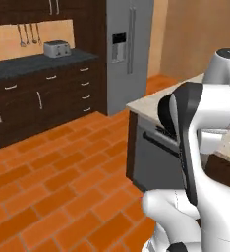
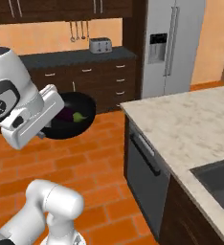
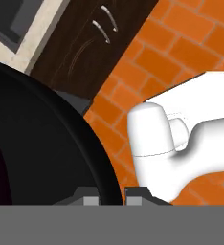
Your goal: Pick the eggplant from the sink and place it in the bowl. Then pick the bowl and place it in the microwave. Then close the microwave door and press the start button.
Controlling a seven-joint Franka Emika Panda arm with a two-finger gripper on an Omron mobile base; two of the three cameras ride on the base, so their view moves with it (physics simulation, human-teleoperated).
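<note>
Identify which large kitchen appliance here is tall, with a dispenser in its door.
The tall grey steel refrigerator, not the low dark grey dishwasher under the marble counter.

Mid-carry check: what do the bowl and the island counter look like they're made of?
Bowl: glossy black, smooth with a soft sheen along the rim, so glazed ceramic or hard plastic; the render leaves that open. It hangs over the floor, gripper pinching its rim, eggplant inside. Counter: pale beige with faint mottled veining and a matte face, like polished stone or marble.
</note>
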